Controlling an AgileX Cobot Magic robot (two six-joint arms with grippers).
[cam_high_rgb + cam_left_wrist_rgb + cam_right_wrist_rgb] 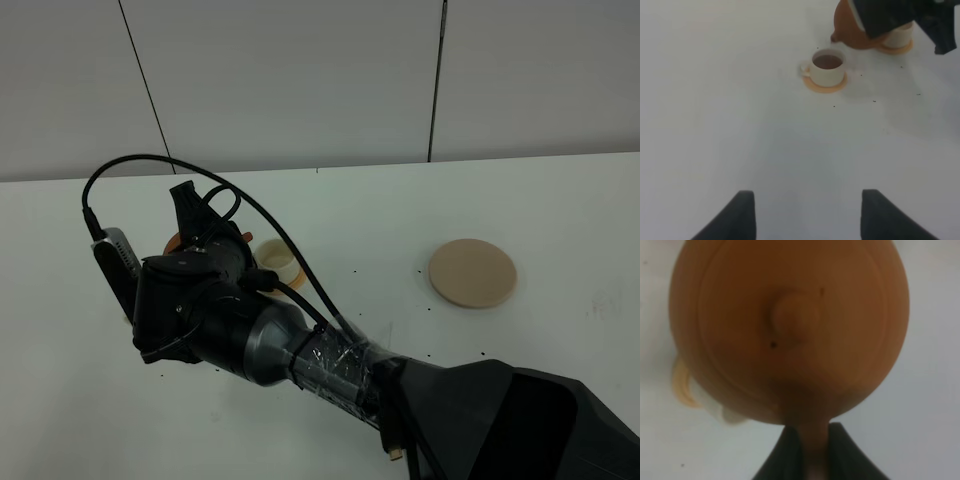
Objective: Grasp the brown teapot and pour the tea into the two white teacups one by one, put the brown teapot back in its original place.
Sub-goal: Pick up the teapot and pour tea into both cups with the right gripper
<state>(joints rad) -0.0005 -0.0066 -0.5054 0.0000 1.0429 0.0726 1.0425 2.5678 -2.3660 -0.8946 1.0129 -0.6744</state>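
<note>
Right arm [300, 350] fills the front of your overhead view, reaching across to the left side of the white table [560, 200]. Right gripper [813, 432] has the brown teapot [790, 340] by its straight side handle [812, 452], with the black fingers [782, 457] clamped on either side of it. You're looking straight down on the lid knob [790, 317] from the right wrist. A cream-white cup rim [682, 382] peeks out from under the pot body on the handle side. From the left wrist, you see the teapot next to both cups, spout [834, 36] pointing over towards the near teacup [826, 70]. That cup sits on its orange saucer [824, 87] and holds dark tea [827, 61]. The second teacup [900, 36] is half hidden behind the pot. The pot is clear of the table. Overhead, one teacup [275, 262] shows just beside the gripper, and the pot itself is almost fully covered by the wrist. The beige coaster [472, 272] lies well apart, on the right. Left gripper [807, 200] hovers over bare table near the cups, its fingers [742, 217] spread wide, gripping nothing.
</note>
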